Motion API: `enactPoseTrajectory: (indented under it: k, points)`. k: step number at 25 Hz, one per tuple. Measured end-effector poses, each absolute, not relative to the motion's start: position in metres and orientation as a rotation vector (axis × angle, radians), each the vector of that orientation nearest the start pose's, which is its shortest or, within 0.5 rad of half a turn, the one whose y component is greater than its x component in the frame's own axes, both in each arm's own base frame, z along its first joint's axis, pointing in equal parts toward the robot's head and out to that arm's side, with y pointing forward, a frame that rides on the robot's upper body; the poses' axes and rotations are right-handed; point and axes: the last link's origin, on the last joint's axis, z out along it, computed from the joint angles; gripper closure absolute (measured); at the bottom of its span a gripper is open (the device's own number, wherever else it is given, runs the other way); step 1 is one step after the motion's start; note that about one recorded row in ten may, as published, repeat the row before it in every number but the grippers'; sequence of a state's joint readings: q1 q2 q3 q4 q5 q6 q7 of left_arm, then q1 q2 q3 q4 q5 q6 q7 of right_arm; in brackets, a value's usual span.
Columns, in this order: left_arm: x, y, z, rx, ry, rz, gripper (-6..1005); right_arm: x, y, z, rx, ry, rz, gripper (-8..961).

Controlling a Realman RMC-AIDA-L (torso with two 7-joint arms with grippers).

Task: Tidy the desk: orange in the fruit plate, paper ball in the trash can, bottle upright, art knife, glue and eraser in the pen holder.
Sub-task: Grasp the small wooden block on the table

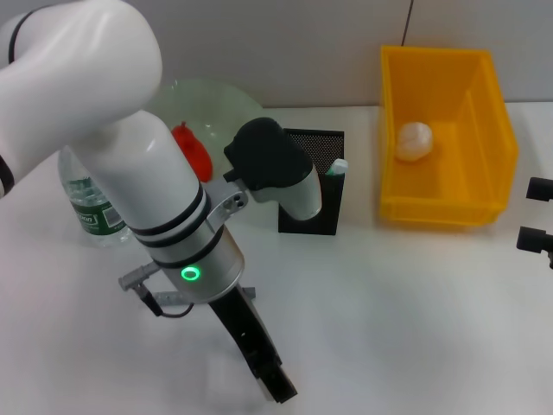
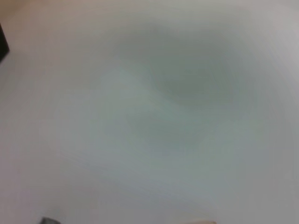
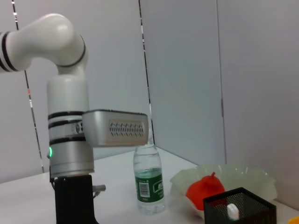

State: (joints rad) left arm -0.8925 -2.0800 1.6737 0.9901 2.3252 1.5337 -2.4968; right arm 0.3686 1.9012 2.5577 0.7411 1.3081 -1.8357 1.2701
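Note:
The reddish orange lies in the pale green fruit plate. A white paper ball rests inside the yellow trash can. The bottle stands upright by the plate. A white-capped glue sticks out of the black mesh pen holder. My left gripper points down at the bare table in front of the holder. At the right edge my right gripper hangs open and holds nothing. Art knife and eraser are out of view.
The white table stretches in front of the holder and the can. My left arm's big white forearm covers much of the left side and part of the plate. A grey wall stands behind the table.

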Motion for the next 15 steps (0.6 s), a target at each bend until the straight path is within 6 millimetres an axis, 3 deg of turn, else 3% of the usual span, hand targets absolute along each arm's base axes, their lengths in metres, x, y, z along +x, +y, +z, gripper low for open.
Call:
enactPoseTrajectory:
  k: [15]
  points:
    - [-0.136,0.334,-0.1,-2.99,-0.643,0.75,253,0.299,0.29,0.104,-2.609,0.382,0.823,208]
